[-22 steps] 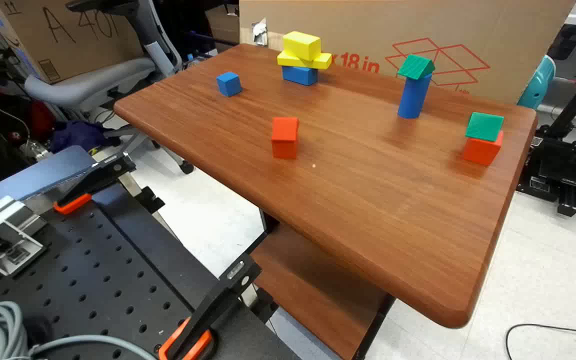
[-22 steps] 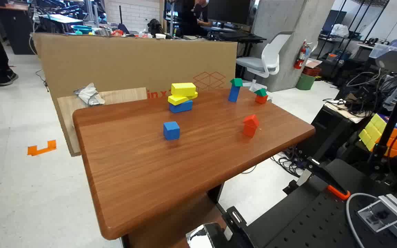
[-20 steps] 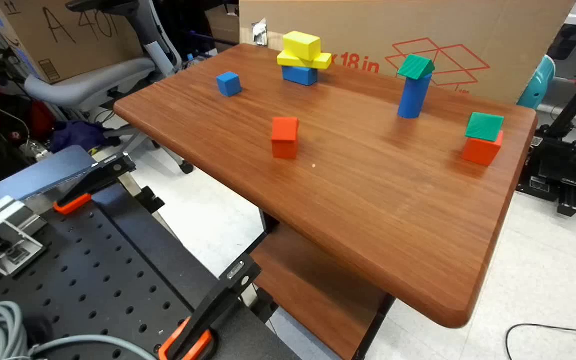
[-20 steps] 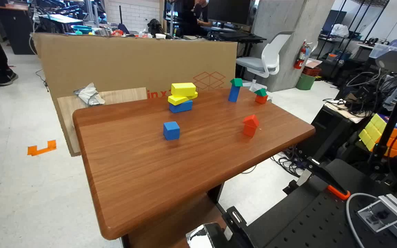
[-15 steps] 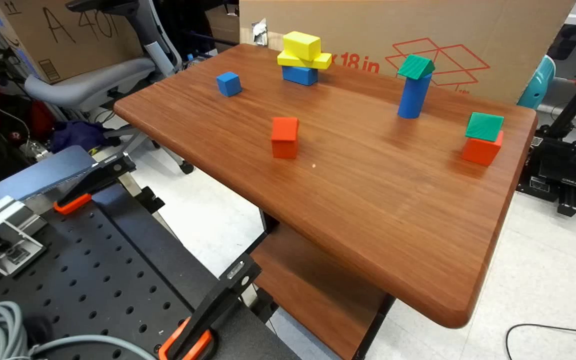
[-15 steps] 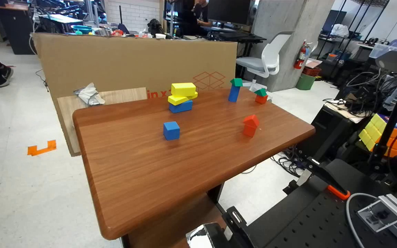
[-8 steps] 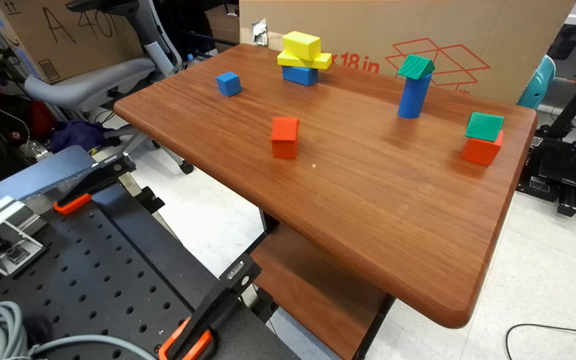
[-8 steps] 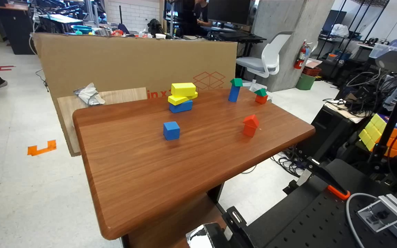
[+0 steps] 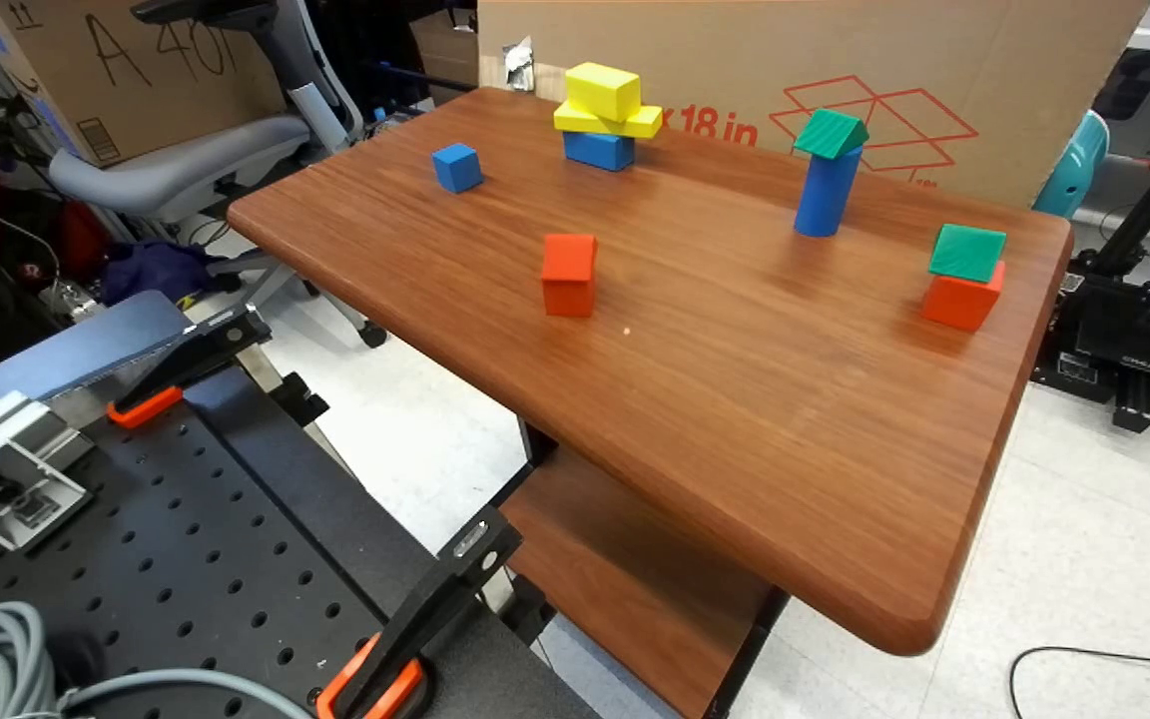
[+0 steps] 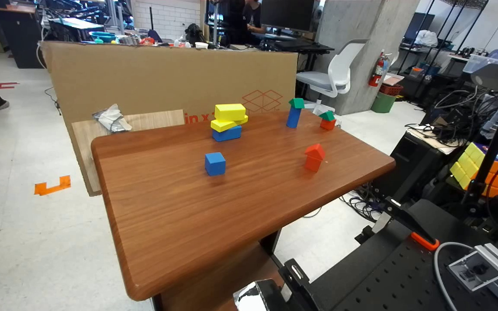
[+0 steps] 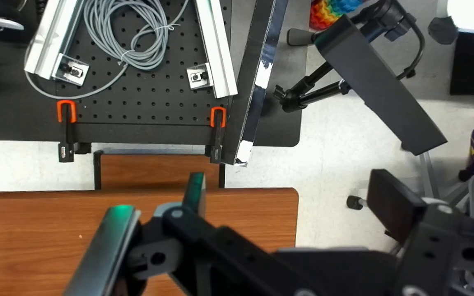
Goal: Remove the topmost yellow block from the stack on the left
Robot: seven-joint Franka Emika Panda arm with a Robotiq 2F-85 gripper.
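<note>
Your gripper (image 11: 280,199) was spread wide with nothing in it, likely to leave room for a grab. The top yellow block (image 9: 603,92) sat on the flat block (image 9: 595,125), held up by the blue block (image 10: 226,134) below. With nothing above, it seemed easy to lift.

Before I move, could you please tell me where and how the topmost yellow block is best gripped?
I'd come from directly above and pinch high on two opposite upright faces of the topmost yellow block. It is boxy, with nothing on it; the flat yellow block juts out beneath, so a low grip could catch it.
</note>
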